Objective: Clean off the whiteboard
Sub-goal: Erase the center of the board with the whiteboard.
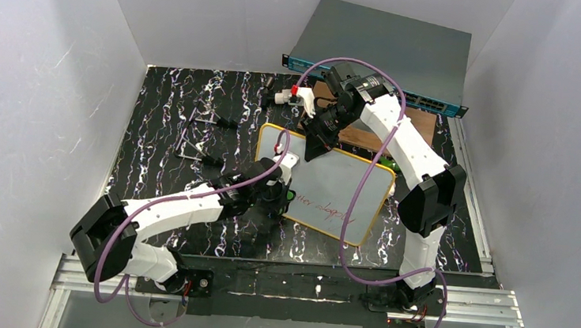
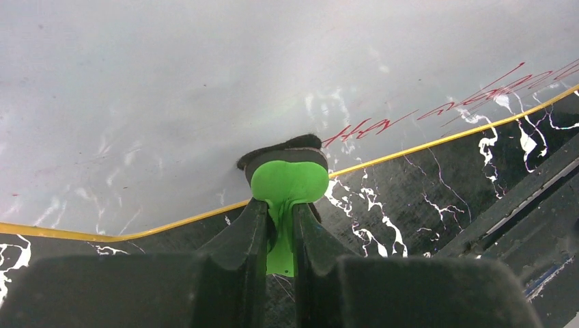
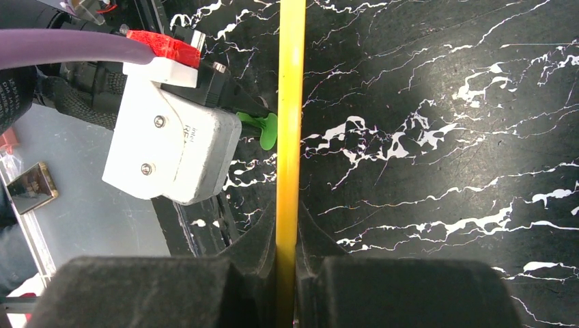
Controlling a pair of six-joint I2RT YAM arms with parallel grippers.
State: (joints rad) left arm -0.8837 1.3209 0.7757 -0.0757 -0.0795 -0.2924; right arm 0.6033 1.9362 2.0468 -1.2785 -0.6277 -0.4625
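Observation:
The whiteboard (image 1: pixel 345 181) lies mid-table, white with a yellow rim and red writing (image 1: pixel 323 206) near its front edge. My left gripper (image 1: pixel 284 197) is shut on a green eraser (image 2: pixel 290 179), whose dark felt touches the board (image 2: pixel 171 89) at its near rim, left of the red writing (image 2: pixel 478 96). My right gripper (image 1: pixel 314 146) is shut on the board's far rim. In the right wrist view its jaws (image 3: pixel 287 225) clamp the yellow rim (image 3: pixel 290 102), and the eraser (image 3: pixel 267 130) shows beside the left arm's white camera housing (image 3: pixel 171 147).
A grey network switch (image 1: pixel 385 49) stands at the back. A brown wooden board (image 1: pixel 369 135) lies under the right arm. A black and white thing lies at the back. Black clips (image 1: pixel 204 117) lie on the left. White walls enclose the table.

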